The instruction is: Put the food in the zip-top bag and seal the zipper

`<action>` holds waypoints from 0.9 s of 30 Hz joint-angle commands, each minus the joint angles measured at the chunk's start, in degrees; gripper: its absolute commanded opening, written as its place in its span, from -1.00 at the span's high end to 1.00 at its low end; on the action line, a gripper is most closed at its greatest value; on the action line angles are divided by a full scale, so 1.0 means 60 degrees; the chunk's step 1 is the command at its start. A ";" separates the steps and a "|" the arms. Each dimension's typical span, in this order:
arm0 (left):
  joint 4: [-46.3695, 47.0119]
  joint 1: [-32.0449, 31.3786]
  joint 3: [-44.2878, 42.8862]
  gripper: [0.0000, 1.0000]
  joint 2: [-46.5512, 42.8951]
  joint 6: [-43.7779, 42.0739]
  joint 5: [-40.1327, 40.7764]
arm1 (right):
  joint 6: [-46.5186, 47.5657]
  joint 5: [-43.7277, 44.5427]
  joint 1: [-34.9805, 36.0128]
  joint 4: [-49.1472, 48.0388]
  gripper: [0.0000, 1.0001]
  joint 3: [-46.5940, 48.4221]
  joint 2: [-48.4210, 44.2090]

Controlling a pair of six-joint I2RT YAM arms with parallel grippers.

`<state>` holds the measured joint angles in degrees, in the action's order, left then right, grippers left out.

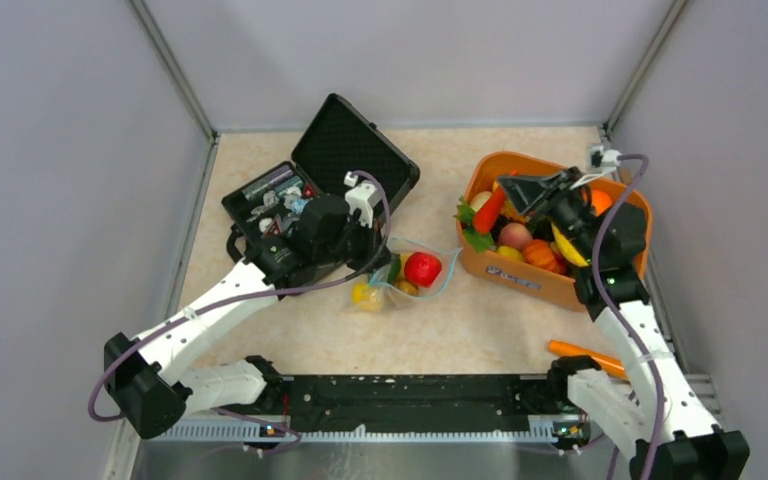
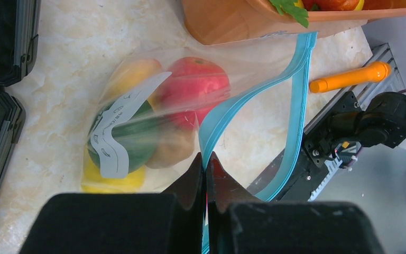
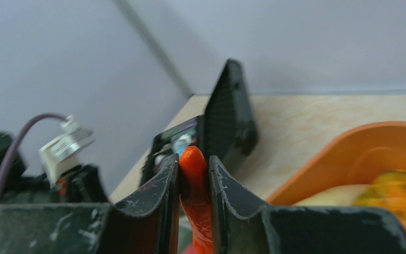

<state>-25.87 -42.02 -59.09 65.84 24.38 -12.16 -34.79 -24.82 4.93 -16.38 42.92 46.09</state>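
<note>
Teal zipper strip (image 2: 254,92): pinching it tight in the left gripper (image 2: 206,159), propping open the bag (image 2: 121,127) just ahead. Clenching a toy carrot (image 3: 196,217) in the right gripper (image 3: 193,160), above the basket (image 1: 520,272). Judging loading underway; next calling for lowering into the mouth.

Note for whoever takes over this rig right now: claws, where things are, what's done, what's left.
Left claw: shut on the zipper at the bag's open mouth.
Right claw: shut on a carrot, over the basket.
The bag lies between the black case and the basket, an apple and a few other pieces inside.
Done: that much bagged.
Left: bag the carrot and the food in the basket, then seal the zipper.
</note>
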 commanded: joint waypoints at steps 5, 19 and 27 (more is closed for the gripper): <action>0.0390 0.0044 -0.0530 1.00 0.0109 0.0390 0.0100 | 0.0289 -0.0303 0.3373 -0.2511 1.00 -0.0712 -0.0007; 0.0001 0.0045 -0.1067 1.00 0.0182 0.0770 0.0154 | 0.3111 0.1220 0.6131 -0.3708 1.00 -0.1397 0.1532; 0.0245 0.0045 -0.1067 1.00 0.0115 0.0894 0.0194 | 0.3031 0.1403 0.6195 -0.3199 1.00 -0.1205 0.1835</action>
<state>-27.77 -42.02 -63.00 67.26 28.75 -11.11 -17.34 -17.82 41.36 -33.56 33.87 56.77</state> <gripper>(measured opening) 0.001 0.206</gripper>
